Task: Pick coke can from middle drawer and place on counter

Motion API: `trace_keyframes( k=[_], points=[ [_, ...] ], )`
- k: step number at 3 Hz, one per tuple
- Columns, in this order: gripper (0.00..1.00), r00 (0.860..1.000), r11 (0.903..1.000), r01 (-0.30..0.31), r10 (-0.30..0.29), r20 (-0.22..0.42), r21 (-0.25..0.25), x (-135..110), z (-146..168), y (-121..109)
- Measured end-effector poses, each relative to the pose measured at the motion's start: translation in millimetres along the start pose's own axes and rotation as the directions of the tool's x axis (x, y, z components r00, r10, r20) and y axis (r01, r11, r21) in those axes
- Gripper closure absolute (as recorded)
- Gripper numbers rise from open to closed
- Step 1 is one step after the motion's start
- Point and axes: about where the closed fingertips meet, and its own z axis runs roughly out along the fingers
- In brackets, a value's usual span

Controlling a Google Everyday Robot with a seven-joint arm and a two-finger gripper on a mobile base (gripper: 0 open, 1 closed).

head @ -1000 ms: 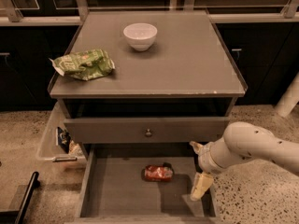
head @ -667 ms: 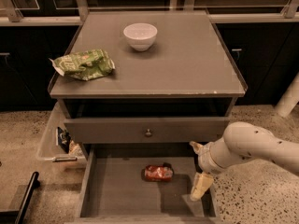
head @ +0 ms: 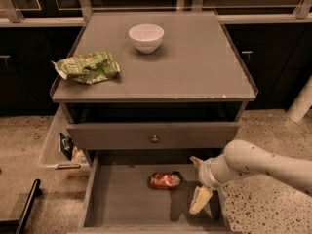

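Observation:
The coke can lies on its side on the floor of the open middle drawer, near the middle. My gripper hangs over the drawer's right part, just right of the can and apart from it. Its fingers are spread and hold nothing. The white arm comes in from the right. The counter is the grey cabinet top above.
A white bowl stands at the counter's back middle. A green snack bag lies at its left. The upper drawer with a round knob sticks out slightly above the middle drawer. A clear bin with items hangs on the cabinet's left side.

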Motion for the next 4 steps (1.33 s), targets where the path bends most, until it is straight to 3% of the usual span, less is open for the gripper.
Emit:
trace_keyframes(
  k=[2,4],
  points=[
    [0.00,0.996,0.9988,0.048,-0.047,0.079,-0.010,4,76,-7],
    [0.00,0.975,0.9893,0.135,-0.142,0.170,0.055,-13,106,-22]
  ],
)
